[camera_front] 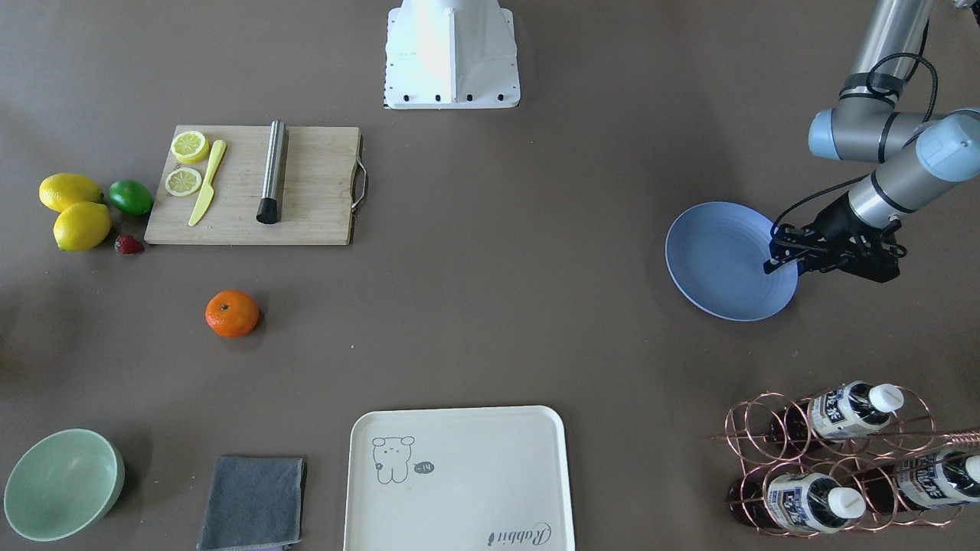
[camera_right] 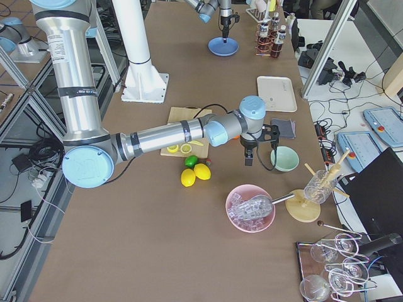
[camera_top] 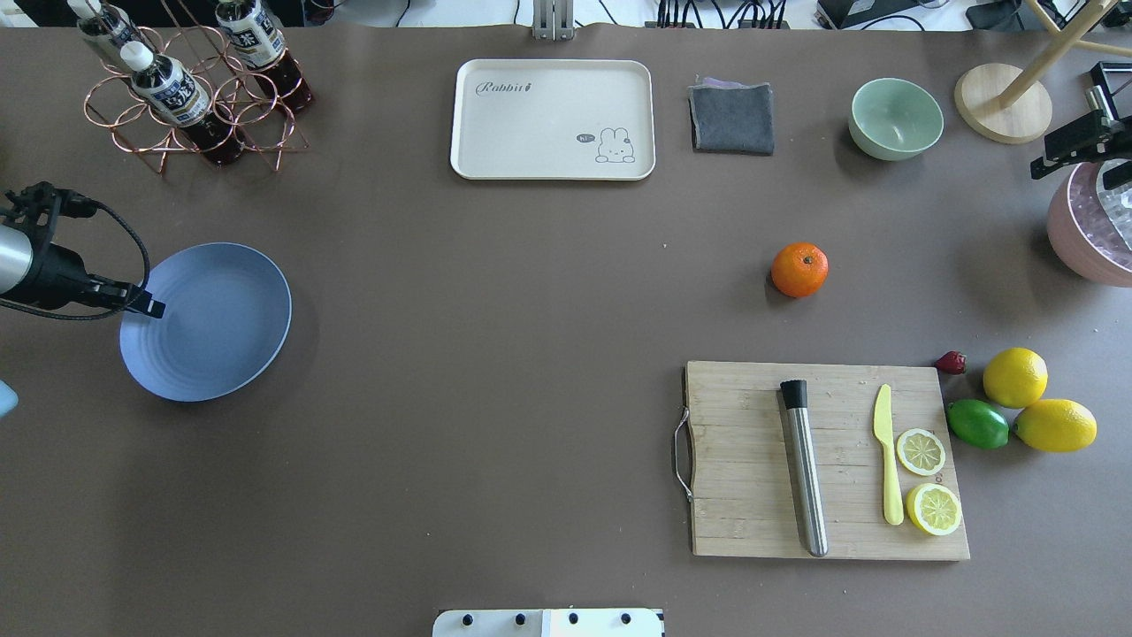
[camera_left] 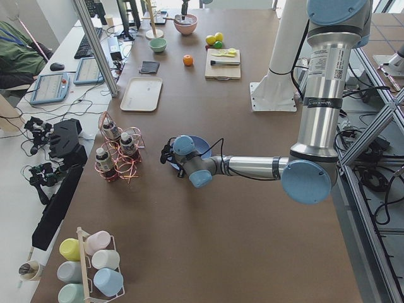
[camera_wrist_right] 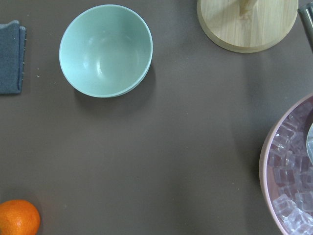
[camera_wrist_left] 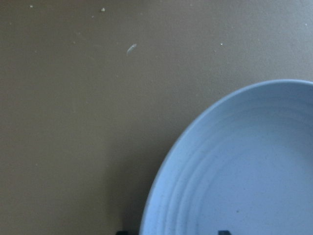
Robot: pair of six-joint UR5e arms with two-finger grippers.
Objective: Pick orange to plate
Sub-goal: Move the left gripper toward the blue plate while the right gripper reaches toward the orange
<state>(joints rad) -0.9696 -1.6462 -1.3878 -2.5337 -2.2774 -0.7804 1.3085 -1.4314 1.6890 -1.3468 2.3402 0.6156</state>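
Note:
The orange (camera_front: 232, 314) sits alone on the brown table, also seen in the overhead view (camera_top: 799, 270) and at the bottom left of the right wrist view (camera_wrist_right: 18, 219). Far across the table lies the pale blue plate (camera_front: 720, 264) (camera_top: 217, 323), with nothing on it. My left gripper (camera_front: 769, 265) (camera_top: 152, 309) hangs low over the plate's rim, half open and closing; the left wrist view shows the rim of the plate (camera_wrist_left: 244, 166) between its two fingertips. My right gripper (camera_top: 1074, 141) (camera_right: 247, 157) hovers high between the mint bowl and the pink bowl, well away from the orange; it is open.
A cutting board (camera_top: 822, 460) holds a steel rod, a yellow knife and lemon slices. Lemons (camera_top: 1015, 377), a lime (camera_top: 977, 424) and a strawberry lie beside it. A cream tray (camera_top: 553, 119), grey cloth (camera_top: 731, 117), mint bowl (camera_top: 895, 118), pink ice bowl (camera_top: 1092, 239) and bottle rack (camera_top: 190, 88) line the far side.

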